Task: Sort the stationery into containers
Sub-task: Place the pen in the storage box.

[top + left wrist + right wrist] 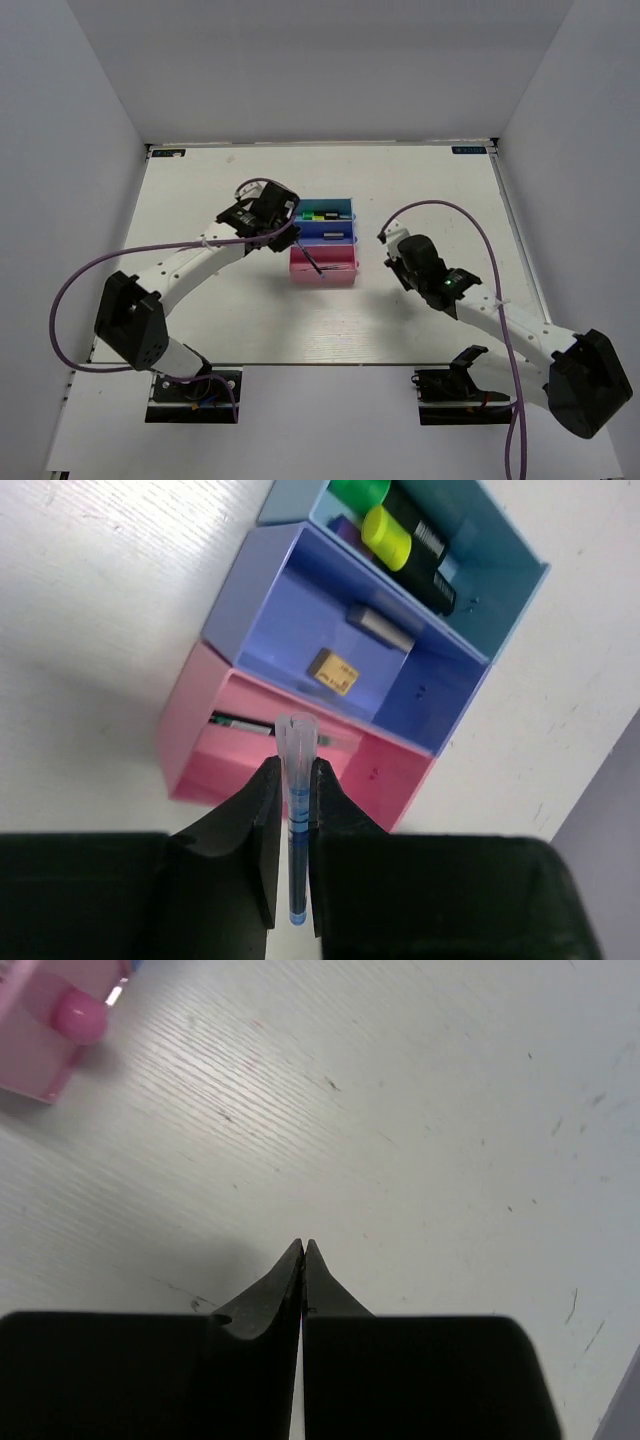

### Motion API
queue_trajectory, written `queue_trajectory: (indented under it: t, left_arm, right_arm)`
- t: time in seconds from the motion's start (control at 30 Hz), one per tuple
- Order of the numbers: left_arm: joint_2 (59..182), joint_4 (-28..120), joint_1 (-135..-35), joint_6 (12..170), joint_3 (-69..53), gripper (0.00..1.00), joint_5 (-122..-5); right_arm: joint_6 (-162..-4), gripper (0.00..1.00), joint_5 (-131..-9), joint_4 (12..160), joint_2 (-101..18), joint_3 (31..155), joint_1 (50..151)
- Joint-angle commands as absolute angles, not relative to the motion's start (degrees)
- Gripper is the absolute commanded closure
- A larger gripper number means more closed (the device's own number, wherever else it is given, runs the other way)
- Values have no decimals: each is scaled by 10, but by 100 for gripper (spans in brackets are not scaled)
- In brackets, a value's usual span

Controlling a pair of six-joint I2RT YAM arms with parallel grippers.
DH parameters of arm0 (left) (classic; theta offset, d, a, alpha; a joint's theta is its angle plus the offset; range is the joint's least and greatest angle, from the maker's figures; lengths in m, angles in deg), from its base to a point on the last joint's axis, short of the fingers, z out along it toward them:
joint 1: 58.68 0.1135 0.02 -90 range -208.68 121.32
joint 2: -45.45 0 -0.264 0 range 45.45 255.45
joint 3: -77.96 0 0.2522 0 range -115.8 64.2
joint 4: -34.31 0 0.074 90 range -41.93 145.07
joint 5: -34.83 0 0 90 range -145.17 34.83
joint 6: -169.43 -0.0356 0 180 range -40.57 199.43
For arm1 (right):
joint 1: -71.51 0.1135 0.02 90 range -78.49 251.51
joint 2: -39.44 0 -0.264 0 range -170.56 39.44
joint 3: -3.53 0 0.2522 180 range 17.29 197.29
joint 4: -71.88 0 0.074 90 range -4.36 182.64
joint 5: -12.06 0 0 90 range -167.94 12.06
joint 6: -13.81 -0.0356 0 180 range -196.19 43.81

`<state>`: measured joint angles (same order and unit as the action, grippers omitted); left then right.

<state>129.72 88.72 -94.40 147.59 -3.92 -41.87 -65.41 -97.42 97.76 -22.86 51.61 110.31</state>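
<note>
Risk: blue pen (297,825) missing pink tray (195,742).
My left gripper (296,772) pinches it, tray directly beneath; dropped slanted, it may ride over the rim. Right gripper (303,1250) pressed together, empty.

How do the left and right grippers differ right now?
The left gripper is shut on the blue pen; the right gripper is shut on nothing. The left gripper holds the pen's tip over the pink tray; the right gripper is over the table, beside that tray. Both are black and closed.
</note>
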Motion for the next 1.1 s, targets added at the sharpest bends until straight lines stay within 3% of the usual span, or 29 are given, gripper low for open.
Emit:
queue_trajectory:
  t: [0.0,0.33,0.87,0.93,0.97,1.0,1.07]
  left_arm:
    - [1316,853,-968,1555,-65,100,-325]
    - [1342,800,-1039,1675,-57,100,-112]
    - [1410,795,-1104,1707,-45,100,-51]
    - [1412,800,-1107,1707,-44,100,-53]
    - [1410,798,-1110,1708,-44,84,-53]
    - [1409,806,-1113,1707,-44,74,-52]
    - [1404,813,-1115,1707,-41,61,-51]
  right_arm:
    - [-707,100,-1019,931,-190,517,1087]
    - [-732,100,-974,935,-155,504,1043]
    - [-744,100,-935,946,-139,502,1000]
    - [-746,95,-931,950,-140,503,995]
    - [-747,91,-930,950,-140,503,999]
    - [-747,81,-925,951,-140,503,990]
    - [-748,79,-921,954,-141,504,988]
